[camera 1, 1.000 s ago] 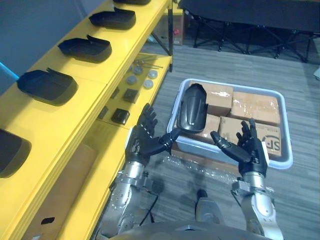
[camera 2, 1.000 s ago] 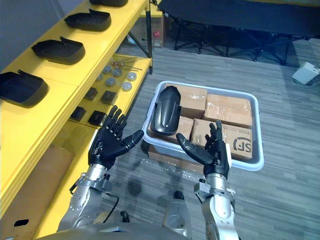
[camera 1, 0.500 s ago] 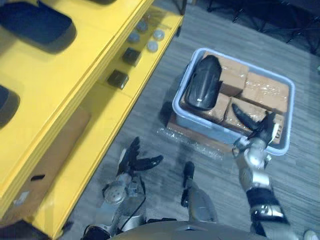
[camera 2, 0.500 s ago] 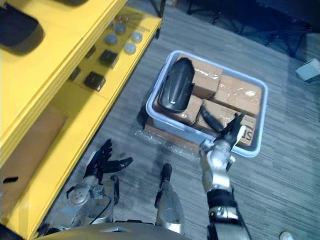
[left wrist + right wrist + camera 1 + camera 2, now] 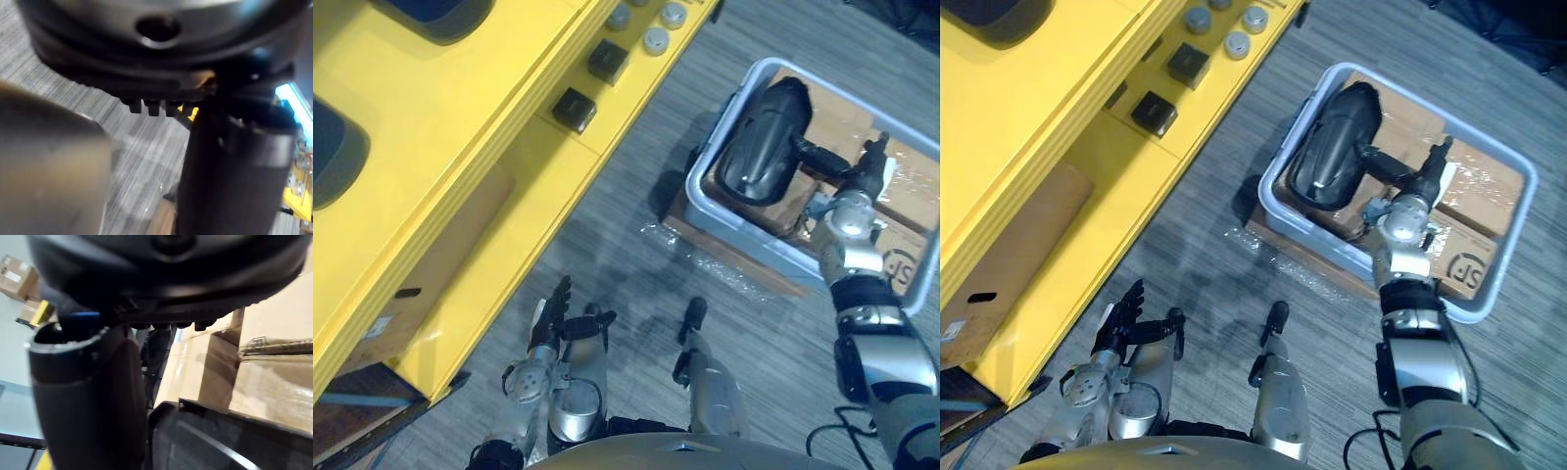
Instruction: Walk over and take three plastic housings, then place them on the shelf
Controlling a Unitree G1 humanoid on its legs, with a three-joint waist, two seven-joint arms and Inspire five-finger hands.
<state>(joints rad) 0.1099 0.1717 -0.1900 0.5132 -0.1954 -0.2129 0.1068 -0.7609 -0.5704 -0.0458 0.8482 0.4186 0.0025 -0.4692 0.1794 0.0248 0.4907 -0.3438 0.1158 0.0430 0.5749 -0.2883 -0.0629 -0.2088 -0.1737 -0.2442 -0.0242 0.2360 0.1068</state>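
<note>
A black, glossy housing [image 5: 759, 147] lies in a grey tub [image 5: 705, 186] on the floor, resting domed side up on the cardboard boxes [image 5: 911, 196] inside. It is long and rounded, and runs along the tub's wall nearest the shelf, with one end toward the far corner. On the top level of the yellow shelf [image 5: 460, 117] lie two more black housings, well apart: the nearer housing [image 5: 327, 152] and the farther housing [image 5: 435, 6], both only partly in view.

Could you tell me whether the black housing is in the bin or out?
In: the housing lies on the cardboard boxes inside the bin.
</note>
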